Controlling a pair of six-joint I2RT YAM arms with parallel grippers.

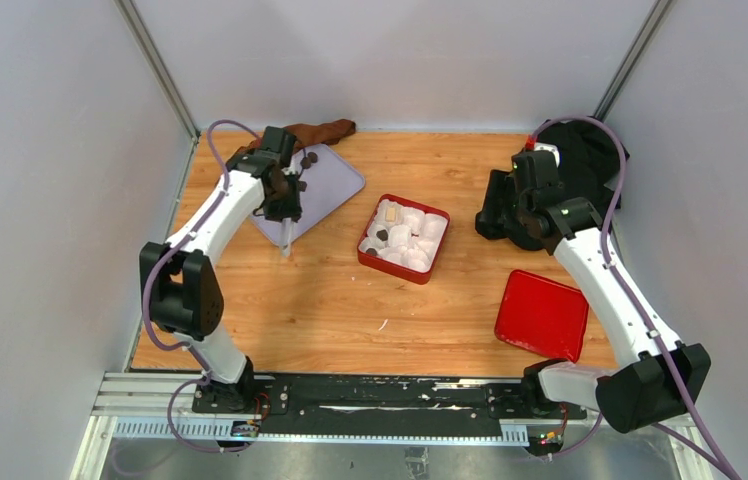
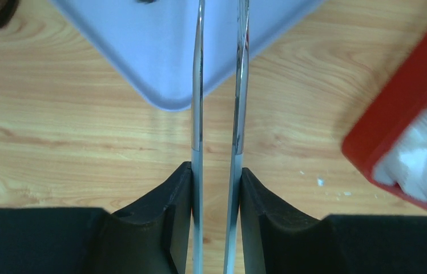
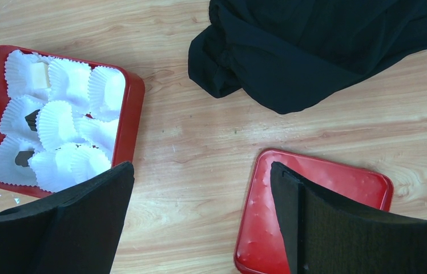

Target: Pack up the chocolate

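Several dark chocolate pieces point(image 1: 307, 158) lie on a lavender tray point(image 1: 335, 190) at the back left. A red box point(image 1: 370, 255) of white paper cups point(image 1: 412, 240) holds a tan piece point(image 1: 390, 212) and two dark pieces point(image 1: 382, 235); they also show in the right wrist view point(image 3: 40, 74) point(image 3: 31, 119). My left gripper point(image 1: 285, 205) is shut on metal tweezers point(image 2: 198, 85), whose arms stand a little apart over the tray's near corner point(image 2: 160, 85); their tips are out of the left wrist view. My right gripper point(image 3: 200, 171) is open and empty, above the wood at the right.
A red lid point(image 1: 542, 315) lies on the table at the front right, also in the right wrist view point(image 3: 342, 177). A black cloth point(image 3: 325, 45) is bunched at the back right. A brown cloth point(image 1: 325, 130) lies behind the tray. Grey walls close in the table.
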